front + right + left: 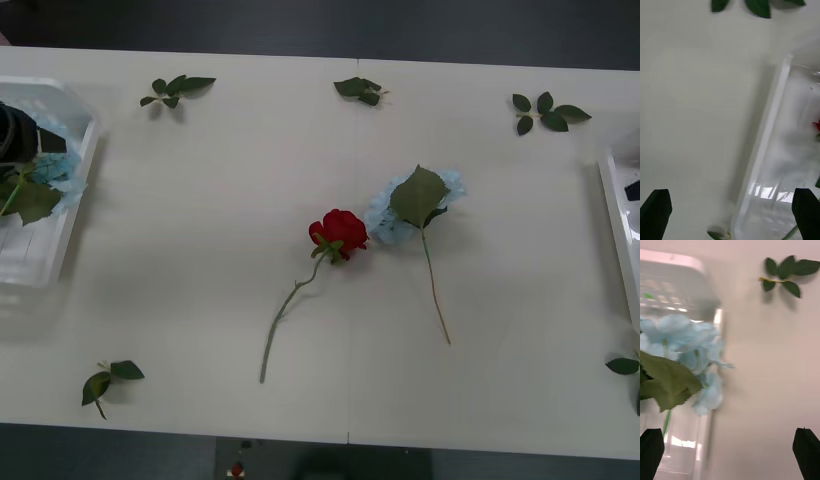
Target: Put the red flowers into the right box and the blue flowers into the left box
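White table (pixel 200 250), two trays at its ends, one rose and one blue cluster loose at centre.

The left box (pixel 60 240) at 9 o'clock holds a blue flower (pixel 696 348), its head draped over the rim; the left gripper (pixel 728 455) hovers there, fingers apart. The right box (pixel 615 215) sits at 3 o'clock with the right gripper (pixel 732 215) above its rim, fingers spread. At centre, the blue flower (pixel 415 205) points its stem toward 5 o'clock; the red flower (pixel 340 233) touches it, stem running toward 7 o'clock.

Even overhead light, soft shadows, blurred wrist views
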You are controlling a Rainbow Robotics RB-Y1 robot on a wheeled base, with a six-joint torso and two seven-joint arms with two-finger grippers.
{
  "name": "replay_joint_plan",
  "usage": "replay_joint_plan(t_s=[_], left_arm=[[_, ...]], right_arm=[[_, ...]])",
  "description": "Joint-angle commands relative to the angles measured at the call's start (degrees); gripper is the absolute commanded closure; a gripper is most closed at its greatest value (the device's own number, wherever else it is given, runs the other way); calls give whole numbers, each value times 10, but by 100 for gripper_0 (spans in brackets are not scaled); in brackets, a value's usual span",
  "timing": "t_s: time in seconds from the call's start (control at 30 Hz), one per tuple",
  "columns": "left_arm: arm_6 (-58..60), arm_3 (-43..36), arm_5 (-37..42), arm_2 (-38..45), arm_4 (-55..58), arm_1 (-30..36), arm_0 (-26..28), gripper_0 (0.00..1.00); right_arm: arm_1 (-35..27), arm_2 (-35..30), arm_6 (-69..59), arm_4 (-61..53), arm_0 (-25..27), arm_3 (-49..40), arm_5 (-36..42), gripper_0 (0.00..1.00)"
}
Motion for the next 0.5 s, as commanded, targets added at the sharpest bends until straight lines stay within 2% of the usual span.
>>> replay_joint_plan(t_s=[0.03, 0.27, 0.5], left_arm=[[-14, -63, 25, 11, 49, 10, -8, 0], [-2, -108, 23, 11, 58, -45, 10, 0], [-8, -164, 20, 10, 14, -118, 48, 0]], right_arm=[[28, 1, 32, -29, -13, -54, 35, 6], [81, 16, 24, -63, -11, -99, 77, 6], [122, 66, -7, -49, 21, -153, 54, 6]])
